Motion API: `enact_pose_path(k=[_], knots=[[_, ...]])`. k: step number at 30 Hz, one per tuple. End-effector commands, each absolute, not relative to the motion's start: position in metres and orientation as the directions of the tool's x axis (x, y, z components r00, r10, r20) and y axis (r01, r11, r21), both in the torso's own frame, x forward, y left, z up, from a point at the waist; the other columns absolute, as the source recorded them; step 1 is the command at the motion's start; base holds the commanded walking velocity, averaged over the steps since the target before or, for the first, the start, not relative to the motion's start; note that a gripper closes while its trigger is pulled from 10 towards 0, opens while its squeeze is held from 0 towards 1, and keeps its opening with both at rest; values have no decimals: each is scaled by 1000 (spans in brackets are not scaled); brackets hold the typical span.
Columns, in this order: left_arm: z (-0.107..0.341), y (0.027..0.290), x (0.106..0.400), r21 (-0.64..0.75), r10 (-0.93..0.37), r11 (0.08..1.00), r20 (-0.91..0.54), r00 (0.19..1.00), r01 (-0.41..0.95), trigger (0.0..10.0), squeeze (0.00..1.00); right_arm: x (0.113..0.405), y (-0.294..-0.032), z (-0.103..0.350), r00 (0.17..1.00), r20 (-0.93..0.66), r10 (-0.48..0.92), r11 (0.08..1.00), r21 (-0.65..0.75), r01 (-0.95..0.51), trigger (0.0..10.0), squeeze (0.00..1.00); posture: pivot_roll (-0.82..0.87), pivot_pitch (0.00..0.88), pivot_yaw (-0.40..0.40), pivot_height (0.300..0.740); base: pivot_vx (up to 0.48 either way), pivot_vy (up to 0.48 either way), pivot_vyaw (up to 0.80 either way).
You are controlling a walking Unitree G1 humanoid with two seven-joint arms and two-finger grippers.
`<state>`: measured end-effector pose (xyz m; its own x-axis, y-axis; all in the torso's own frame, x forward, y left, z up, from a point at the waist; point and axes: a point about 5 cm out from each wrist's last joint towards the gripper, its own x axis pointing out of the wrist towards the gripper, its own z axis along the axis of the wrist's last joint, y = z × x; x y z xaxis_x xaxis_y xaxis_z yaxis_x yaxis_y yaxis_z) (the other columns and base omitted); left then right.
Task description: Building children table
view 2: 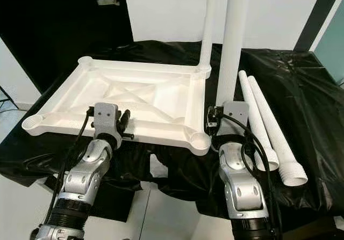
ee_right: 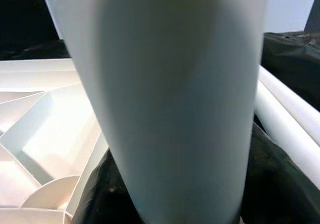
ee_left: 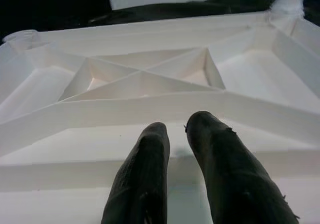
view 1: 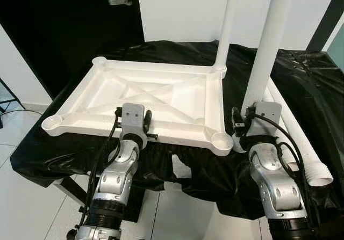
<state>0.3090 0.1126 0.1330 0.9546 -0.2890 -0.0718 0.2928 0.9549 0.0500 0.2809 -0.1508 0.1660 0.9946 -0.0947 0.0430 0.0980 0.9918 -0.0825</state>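
**Leg upright at near-right corner**

We're gripping a smooth white leg [view 1: 264, 52] upright in the right gripper [view 1: 243, 123], beside the corner socket [view 1: 221, 140]. The ribbed plastic tabletop [view 1: 161, 97] is lying underside-up on black sheeting [view 1: 301, 89]. The left gripper [ee_left: 176, 149] is hovering over its near rim, fingers nearly together, holding nothing. One leg [view 1: 227, 25] is standing in the far-right socket; two [view 2: 269, 127] are lying flat.

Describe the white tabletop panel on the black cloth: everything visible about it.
The tabletop panel is white, plastic-looking, rectangular and lies upside down on the black cloth. Raised rims and crossing diagonal ribs brace its underside, with a round socket at each corner. One white leg stands upright in the far right socket; the other three sockets look empty. The left gripper hovers over its near edge.
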Motion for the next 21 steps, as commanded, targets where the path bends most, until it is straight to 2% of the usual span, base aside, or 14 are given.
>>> enact_pose_path(k=[1, 4, 5, 8, 9, 13, 21], knots=[[123, 95, 297, 2, -604, 793, -127, 787, 609, 10000, 0, 282, -152, 177, 991, 76, -107, 990, -88, 113, 10000, 0, -83, 0, 19, 740, 0, 0, 0], [116, 93, 289, -56, -716, 693, -163, 679, 718, 10000, 0, 283, -153, 189, 988, 110, -113, 989, -87, 123, 10000, 0, -89, 0, 20, 740, 0, 0, 0], [116, 93, 289, -56, -716, 693, -163, 679, 718, 10000, 0, 283, -153, 189, 988, 110, -113, 989, -87, 123, 10000, 0, -89, 0, 20, 740, 0, 0, 0], [106, 93, 279, -71, -798, 588, -213, 564, 805, 10000, 0, 283, -153, 194, 986, 124, -116, 988, -85, 127, 10000, 0, -98, 0, 23, 740, 0, 0, 0], [106, 93, 279, -71, -798, 588, -213, 564, 805, 10000, 0, 283, -153, 194, 986, 124, -116, 988, -85, 127, 10000, 0, -98, 0, 23, 740, 0, 0, 0], [94, 93, 271, -65, -840, 505, -267, 472, 861, 10000, 0, 281, -153, 198, 985, 128, -119, 988, -84, 131, 10000, 0, -105, 0, 21, 740, 0, 0, 0], [74, 87, 292, -31, -752, 611, -334, 568, 791, 10000, 0, 284, -151, 212, 984, 154, -87, 992, -81, 101, 10000, 0, -116, 0, 14, 740, 0, 0, 0]])
